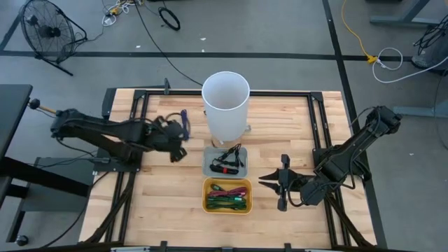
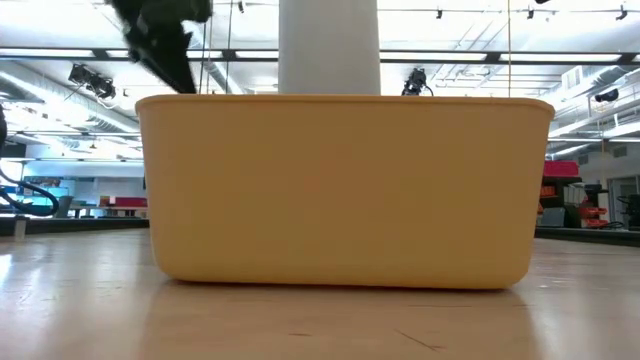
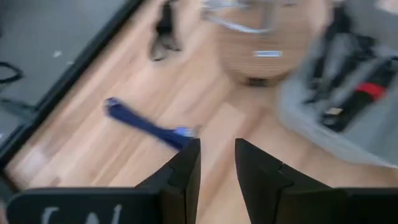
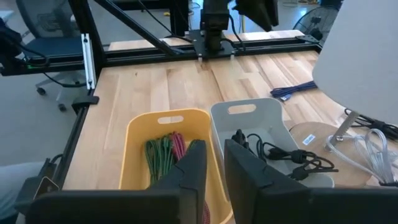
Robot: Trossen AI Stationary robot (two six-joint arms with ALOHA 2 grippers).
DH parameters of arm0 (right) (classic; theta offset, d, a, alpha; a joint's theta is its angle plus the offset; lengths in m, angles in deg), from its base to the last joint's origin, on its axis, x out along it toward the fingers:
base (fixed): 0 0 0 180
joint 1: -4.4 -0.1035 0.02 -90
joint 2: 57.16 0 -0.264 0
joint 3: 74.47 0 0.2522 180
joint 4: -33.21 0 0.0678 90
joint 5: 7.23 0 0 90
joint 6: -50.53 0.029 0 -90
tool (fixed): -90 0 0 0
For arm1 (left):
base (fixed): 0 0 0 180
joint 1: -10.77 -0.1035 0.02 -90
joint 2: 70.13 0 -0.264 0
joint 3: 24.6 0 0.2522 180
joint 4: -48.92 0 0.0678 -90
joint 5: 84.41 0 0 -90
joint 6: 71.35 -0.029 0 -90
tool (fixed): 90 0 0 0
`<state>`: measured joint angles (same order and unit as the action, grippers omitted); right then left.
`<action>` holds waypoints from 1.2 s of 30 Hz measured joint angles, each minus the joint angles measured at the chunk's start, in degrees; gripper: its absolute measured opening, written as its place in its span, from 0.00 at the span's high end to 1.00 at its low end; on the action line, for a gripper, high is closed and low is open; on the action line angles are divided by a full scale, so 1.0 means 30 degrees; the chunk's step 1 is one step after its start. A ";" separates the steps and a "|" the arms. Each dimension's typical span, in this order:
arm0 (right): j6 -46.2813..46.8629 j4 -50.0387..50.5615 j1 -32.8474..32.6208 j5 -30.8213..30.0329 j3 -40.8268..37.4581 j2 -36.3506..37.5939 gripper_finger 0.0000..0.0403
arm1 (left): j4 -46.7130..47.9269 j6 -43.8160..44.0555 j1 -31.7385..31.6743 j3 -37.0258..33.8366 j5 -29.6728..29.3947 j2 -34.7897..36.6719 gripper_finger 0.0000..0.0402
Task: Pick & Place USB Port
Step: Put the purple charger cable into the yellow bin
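A blue USB cable lies flat on the wood near the table's far-left part, also seen in the left wrist view. My left gripper hovers just on the near side of it, empty, with a narrow gap between its fingers. A grey tray holds black cables and a red-marked piece. A yellow tray holds green and red cables. My right gripper waits to the right of the yellow tray, fingers together, empty.
A tall white cylinder stands on the far side of the grey tray. In the low view the yellow tray fills the foreground. Black frame rails border the table. Bare wood lies at the near left and far right.
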<state>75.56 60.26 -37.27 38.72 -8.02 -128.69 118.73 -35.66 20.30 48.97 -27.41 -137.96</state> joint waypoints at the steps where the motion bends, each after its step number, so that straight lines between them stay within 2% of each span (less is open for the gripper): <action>1: -0.0003 0.0000 -0.0004 0.0000 0.0000 0.0000 0.85 | -0.0065 0.0194 -0.0181 -0.0620 -0.0333 0.0558 0.74; 4: -0.0083 -0.0017 0.0008 -0.0034 0.0000 0.0000 0.85 | -0.1427 0.0513 -0.1149 -0.2664 -0.0703 0.2205 0.74; 7: -0.0149 -0.0025 0.0098 -0.0153 0.0000 0.0000 0.85 | -0.4860 0.0479 -0.2775 -0.4649 -0.0377 0.3558 0.74; 10: -0.0159 -0.0093 0.0126 -0.0160 0.0000 0.0000 0.85 | -0.8879 0.1003 -0.5009 -0.6246 0.1315 0.4126 0.74; 13: -0.0207 -0.0105 0.0138 -0.0160 0.0000 0.0000 0.85 | -1.0553 0.2673 -0.7533 -0.7180 0.2931 0.3905 0.74; 16: -0.0215 -0.0120 0.0138 -0.0114 0.0000 0.0000 0.85 | -1.0429 0.5204 -0.9733 -0.7456 0.3712 0.2854 0.74; 20: -0.0204 -0.0118 0.0138 -0.0010 0.0000 0.0000 0.85 | -1.0750 0.7498 -1.1701 -0.7465 0.5716 0.1354 0.74; 24: -0.0506 -0.0148 0.0138 -0.0255 0.0000 0.0000 0.85 | -1.1439 0.8184 -1.2520 -0.7465 0.7057 -0.0770 0.74; 30: -0.0477 -0.0207 0.0138 -0.0306 0.0000 0.0000 0.85 | -1.2157 0.8413 -1.3213 -0.7465 0.7238 -0.3862 0.74; 36: -0.0499 -0.0222 0.0138 -0.0318 0.0000 0.0000 0.85 | -1.3004 0.8598 -1.3599 -0.7458 0.7731 -0.5591 0.74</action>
<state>74.06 59.60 -36.86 37.76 -8.02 -128.69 79.72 -9.87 -20.50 26.59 -4.22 -154.73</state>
